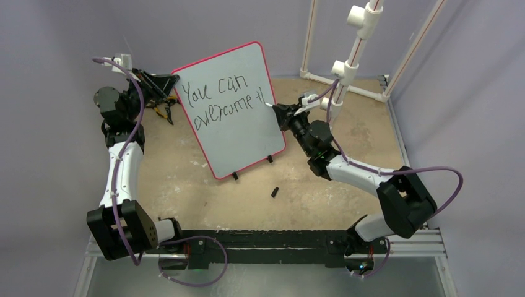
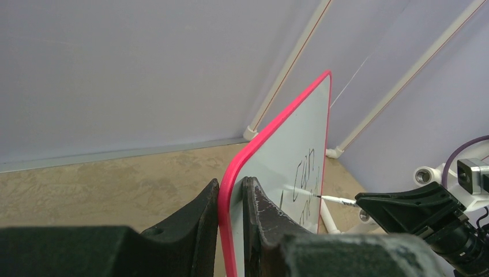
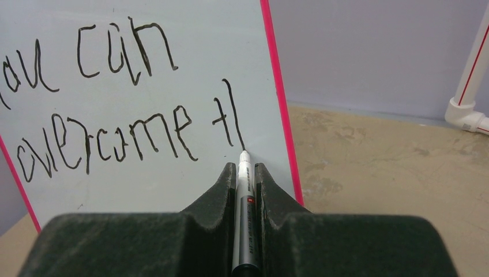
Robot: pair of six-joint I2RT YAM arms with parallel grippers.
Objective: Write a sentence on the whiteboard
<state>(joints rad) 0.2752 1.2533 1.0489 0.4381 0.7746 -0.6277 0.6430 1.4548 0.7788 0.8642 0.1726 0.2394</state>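
Note:
The whiteboard [image 1: 238, 133] stands upright on black feet at the table's middle, its rim red-pink. The sentence [image 1: 226, 102] in black marker reads "You can" over "overcome tl"; it also shows in the right wrist view [image 3: 121, 121]. My left gripper [image 1: 166, 86] is shut on the board's upper left edge [image 2: 228, 190], one finger on each face. My right gripper [image 1: 280, 111] is shut on a silver marker [image 3: 244, 196], whose tip touches the board at the foot of the last stroke [image 3: 243, 149]. The marker also shows in the left wrist view [image 2: 337, 200].
A small black marker cap [image 1: 274, 192] lies on the tan tabletop in front of the board. A white PVC pipe frame [image 1: 353, 55] stands at the back right. Grey walls close in behind and at both sides.

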